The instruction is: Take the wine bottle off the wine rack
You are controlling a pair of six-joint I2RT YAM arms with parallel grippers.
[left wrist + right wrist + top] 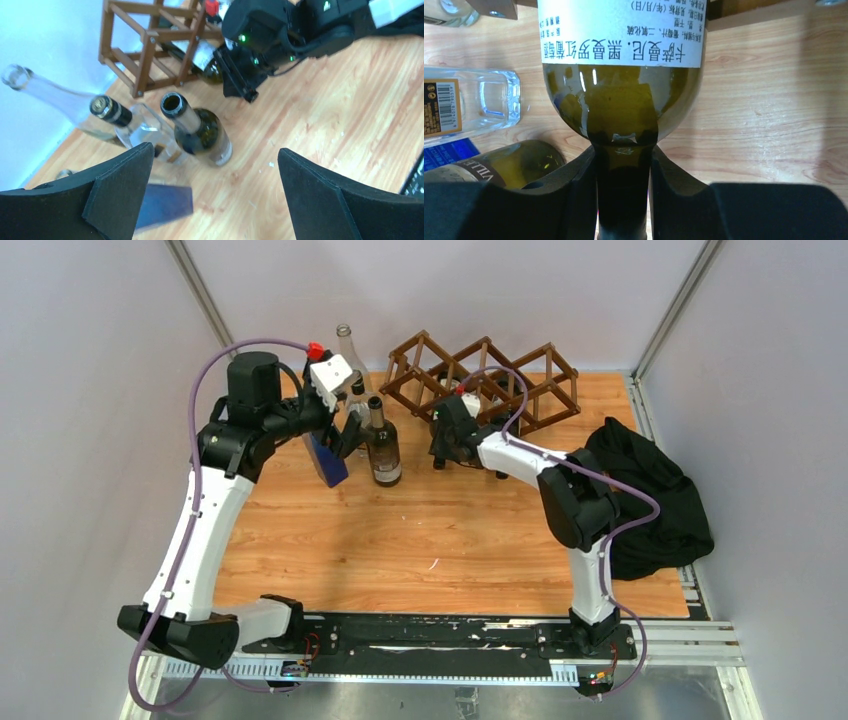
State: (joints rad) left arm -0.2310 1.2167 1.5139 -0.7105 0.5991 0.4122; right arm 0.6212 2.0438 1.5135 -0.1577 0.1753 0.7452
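Wooden bench [450,530], far edge — right hand [623,170] pinches the wine bottle [624,100] by its neck in the rack [480,375]; left hand [214,155] spread. Next — draw it straight out.

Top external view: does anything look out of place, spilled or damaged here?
Only the crumpled black cloth, heaped at the right edge of the table and hanging past it; it looks like stray clutter. No spill or breakage shows.
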